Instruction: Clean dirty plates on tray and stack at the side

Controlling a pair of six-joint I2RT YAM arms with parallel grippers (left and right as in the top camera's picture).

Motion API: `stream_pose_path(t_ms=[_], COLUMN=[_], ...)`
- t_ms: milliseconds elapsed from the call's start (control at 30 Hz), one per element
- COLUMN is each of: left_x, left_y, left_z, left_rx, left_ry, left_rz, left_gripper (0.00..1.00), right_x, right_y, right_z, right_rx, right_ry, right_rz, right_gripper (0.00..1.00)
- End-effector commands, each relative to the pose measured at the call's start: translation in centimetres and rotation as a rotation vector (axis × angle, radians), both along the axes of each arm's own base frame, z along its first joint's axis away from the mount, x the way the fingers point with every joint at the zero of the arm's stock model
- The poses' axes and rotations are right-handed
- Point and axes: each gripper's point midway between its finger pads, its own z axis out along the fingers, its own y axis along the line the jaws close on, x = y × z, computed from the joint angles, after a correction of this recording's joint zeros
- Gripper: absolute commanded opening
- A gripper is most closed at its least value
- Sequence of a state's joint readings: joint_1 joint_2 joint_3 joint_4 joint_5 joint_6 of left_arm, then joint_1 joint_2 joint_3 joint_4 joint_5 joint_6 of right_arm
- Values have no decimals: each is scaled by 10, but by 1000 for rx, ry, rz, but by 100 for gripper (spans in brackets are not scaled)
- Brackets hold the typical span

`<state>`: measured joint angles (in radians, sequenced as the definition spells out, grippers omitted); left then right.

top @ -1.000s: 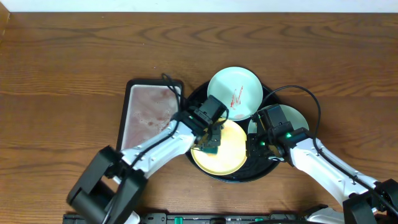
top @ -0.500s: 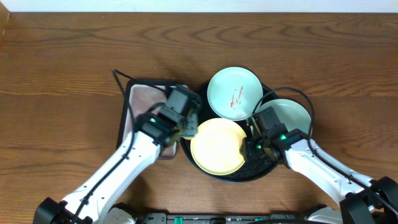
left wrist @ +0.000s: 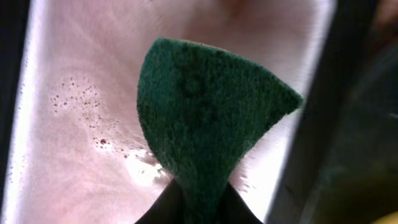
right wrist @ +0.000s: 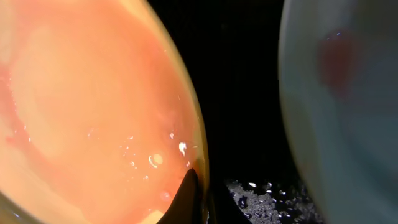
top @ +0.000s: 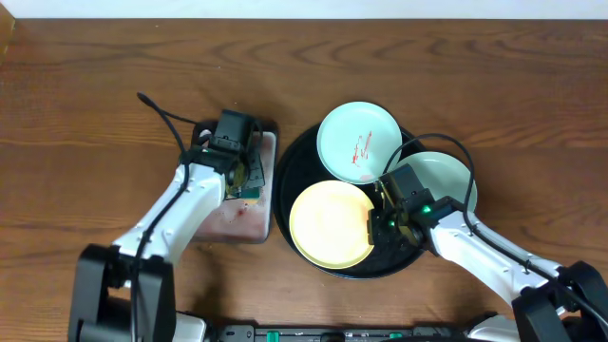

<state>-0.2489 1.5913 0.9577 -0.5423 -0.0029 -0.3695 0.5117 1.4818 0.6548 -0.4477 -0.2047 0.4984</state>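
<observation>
Three plates lie on the round black tray (top: 296, 173): a mint one with red smears (top: 359, 141) at the back, a second mint one (top: 446, 171) at the right, partly under my right arm, and a pale yellow one (top: 326, 223) in front. My right gripper (top: 376, 224) is shut on the yellow plate's (right wrist: 81, 112) right rim, one finger inside and one outside (right wrist: 198, 194). My left gripper (top: 243, 182) hangs over the small pinkish tray (top: 217, 214), shut on the green sponge (left wrist: 205, 118), which fans out from its fingers (left wrist: 199, 205).
The small pinkish tray (left wrist: 68, 137) is wet and speckled, and sits just left of the black tray. Water drops lie on the black tray's floor (right wrist: 261, 193) between the yellow plate and the right mint plate (right wrist: 348, 93). Brown wooden table (top: 95, 95) surrounds both trays.
My left arm carried the sponge leftward off the yellow plate to the small pinkish tray. My right gripper edged left and closed on the yellow plate's rim.
</observation>
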Motion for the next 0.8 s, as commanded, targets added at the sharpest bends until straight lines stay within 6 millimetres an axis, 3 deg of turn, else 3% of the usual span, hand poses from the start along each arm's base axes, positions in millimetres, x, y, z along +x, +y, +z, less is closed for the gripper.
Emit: stream_pose_path(t_ms=[0,133,233,400,500,767], left_x=[-2,-4,-3,-1,1,12], left_y=[7,7,7,8,10,15], left_z=[-12,-17,-17,-16,-15,-15], left_rx=[11,15,15,21,34,68], left_ry=[37,52,50,38,32,-10], left_rz=[1,2,2,4,4,12], left_gripper=[25,54,64,72,76,78], right_x=[6,25,41,55,58,58], right_y=[5,-11,-32,-61,-68,-61], right_z=[24,51,71,92,99,129], right_rx=[21,-40,-145,-302,-340,-506], right_ry=[-101,-260,-396,-530,-562,-741], right_rz=[53,8,-17,-47,-55,50], right_gripper=[1,1,1,1,1,1])
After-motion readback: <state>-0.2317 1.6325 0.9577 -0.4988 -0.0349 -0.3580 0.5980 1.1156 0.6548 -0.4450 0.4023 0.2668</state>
